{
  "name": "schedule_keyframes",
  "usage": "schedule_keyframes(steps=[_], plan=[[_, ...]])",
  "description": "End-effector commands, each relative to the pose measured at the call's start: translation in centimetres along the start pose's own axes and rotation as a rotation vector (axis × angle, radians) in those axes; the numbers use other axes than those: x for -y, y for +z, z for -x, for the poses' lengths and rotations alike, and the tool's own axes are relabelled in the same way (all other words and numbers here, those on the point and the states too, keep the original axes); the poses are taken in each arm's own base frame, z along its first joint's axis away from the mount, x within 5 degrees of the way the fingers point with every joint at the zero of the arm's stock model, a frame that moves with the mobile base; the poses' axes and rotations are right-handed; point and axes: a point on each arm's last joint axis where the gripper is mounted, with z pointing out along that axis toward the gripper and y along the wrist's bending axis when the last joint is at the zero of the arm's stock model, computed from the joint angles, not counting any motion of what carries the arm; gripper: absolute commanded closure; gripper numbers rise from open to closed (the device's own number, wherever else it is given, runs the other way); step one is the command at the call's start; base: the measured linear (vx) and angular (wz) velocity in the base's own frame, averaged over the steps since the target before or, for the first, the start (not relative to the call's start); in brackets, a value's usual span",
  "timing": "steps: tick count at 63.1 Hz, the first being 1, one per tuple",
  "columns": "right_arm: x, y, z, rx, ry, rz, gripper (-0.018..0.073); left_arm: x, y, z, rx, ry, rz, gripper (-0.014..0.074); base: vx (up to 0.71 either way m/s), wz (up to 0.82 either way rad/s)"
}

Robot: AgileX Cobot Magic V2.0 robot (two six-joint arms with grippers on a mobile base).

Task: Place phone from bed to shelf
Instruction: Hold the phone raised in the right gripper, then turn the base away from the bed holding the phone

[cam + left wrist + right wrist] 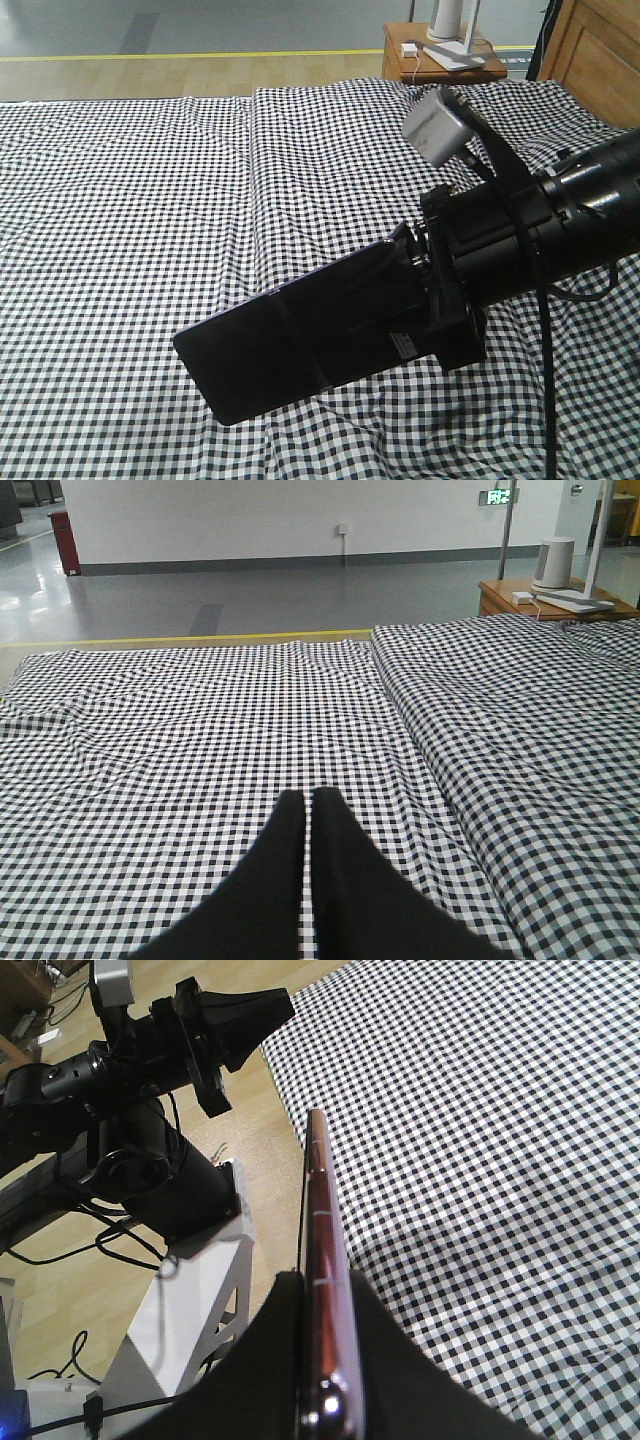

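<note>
On the left side of the scene, the left end effector (308,825) points out across the bed (150,180). Its two black fingers (280,880) are pressed together with only a thin line between them, and they hold nothing. The black-and-white check sheet (200,730) below is wrinkled, with one long fold running from near to far.

At centre, the phone (290,345) is off the bed, in the air above the sheet. It is tilted, with its free end to the left and lower. A seam crosses the middle of its glossy black face, and a small white sticker (405,343) sits near the gripped end. In the right wrist view, its pinkish metal edge stands between the two black fingers.

To the right, the right end effector (425,300) is clamped on the right end of the phone.

At far right, a reddish-brown nightstand (440,68) stands beyond the bed and carries white items.
</note>
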Motion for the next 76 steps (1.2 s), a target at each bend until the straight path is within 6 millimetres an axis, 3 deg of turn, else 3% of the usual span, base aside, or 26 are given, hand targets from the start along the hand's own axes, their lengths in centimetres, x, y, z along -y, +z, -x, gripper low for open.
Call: schedule_keyframes(steps=[1,46,76], plan=[[-1.94,-1.00,0.98,0.057,-0.030,0.076,0.0561,-0.02,-0.03,0.43,0.071,-0.009,0.003,0.0595,0.00,0.00],[-1.94,-1.00,0.98,0.057,-0.030,0.076,0.0561,-0.02,-0.03,0.43,0.071,-0.009,0.003,0.0595,-0.01,0.05],[-1.94,-1.00,0.98,0.057,-0.030,0.076,0.0561,-0.02,-0.03,0.43,0.071,-0.009,0.003,0.0595,-0.04,0.31]])
